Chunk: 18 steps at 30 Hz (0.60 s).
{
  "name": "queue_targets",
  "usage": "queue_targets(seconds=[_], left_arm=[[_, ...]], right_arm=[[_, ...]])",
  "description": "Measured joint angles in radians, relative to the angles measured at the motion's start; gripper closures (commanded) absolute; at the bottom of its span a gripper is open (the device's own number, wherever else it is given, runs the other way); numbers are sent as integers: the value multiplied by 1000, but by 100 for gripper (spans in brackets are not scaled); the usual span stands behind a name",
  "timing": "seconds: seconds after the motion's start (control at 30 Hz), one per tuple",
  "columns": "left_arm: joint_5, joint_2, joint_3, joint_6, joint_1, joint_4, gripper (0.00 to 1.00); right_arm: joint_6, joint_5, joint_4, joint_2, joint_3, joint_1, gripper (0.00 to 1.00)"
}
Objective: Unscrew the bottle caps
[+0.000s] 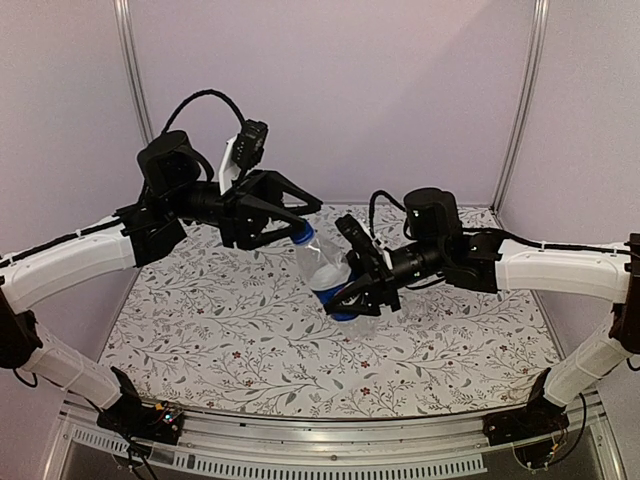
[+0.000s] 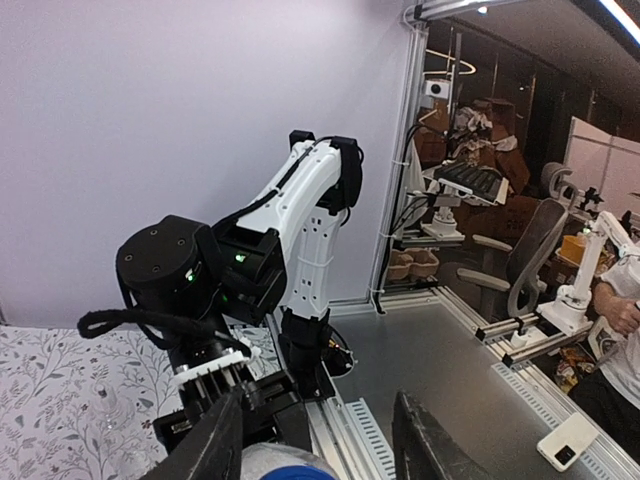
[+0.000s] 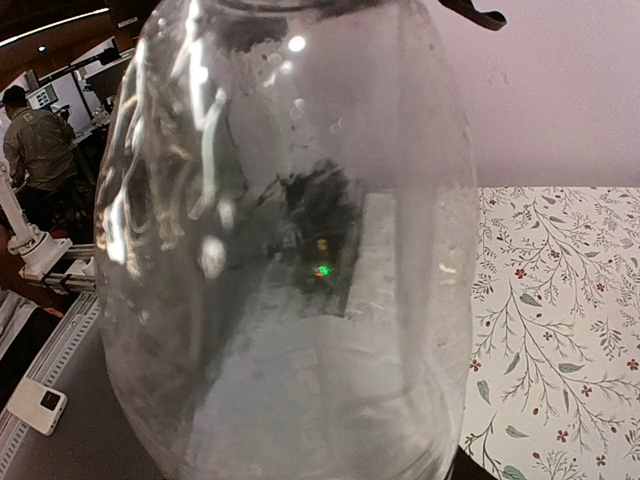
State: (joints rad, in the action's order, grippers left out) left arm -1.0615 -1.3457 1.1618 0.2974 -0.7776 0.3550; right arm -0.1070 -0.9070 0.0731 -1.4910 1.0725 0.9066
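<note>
So, right end effector point(image 1: 345, 270) is closed round the bottle point(image 1: 318, 255), up off the flowery tabletop point(image 1: 220, 330). Blue cap point(image 1: 304, 237) sits btwn fingers point(image 2: 215, 445) of left end effector point(image 1: 296, 230); can't tell if they squeeze it. Bottle blocks right cam's view of its own fingers.

Soft, even light fills the overhead view, with only faint shadows on the floral tablecloth point(image 1: 250, 330) and a slightly grainy picture. From the left wrist a ceiling light strip point(image 2: 622, 18) burns white at top right — the near fingers point(image 2: 215, 445) sit dark and blurred. From the right wrist the clear bottle point(image 3: 290, 250) looms out of focus, white glints streaking its upper left.
</note>
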Motion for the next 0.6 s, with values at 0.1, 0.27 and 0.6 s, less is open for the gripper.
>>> queue_targets(seconds=[0.1, 0.27, 0.6], left_arm=[[-5, -11, 0, 0, 0, 7, 49], [-5, -16, -16, -2, 0, 18, 49], [-3, -16, -57, -6, -3, 47, 63]], right_arm=[[3, -11, 0, -2, 0, 0, 53], [8, -27, 2, -3, 1, 0, 53], [19, -40, 11, -3, 1, -4, 53]])
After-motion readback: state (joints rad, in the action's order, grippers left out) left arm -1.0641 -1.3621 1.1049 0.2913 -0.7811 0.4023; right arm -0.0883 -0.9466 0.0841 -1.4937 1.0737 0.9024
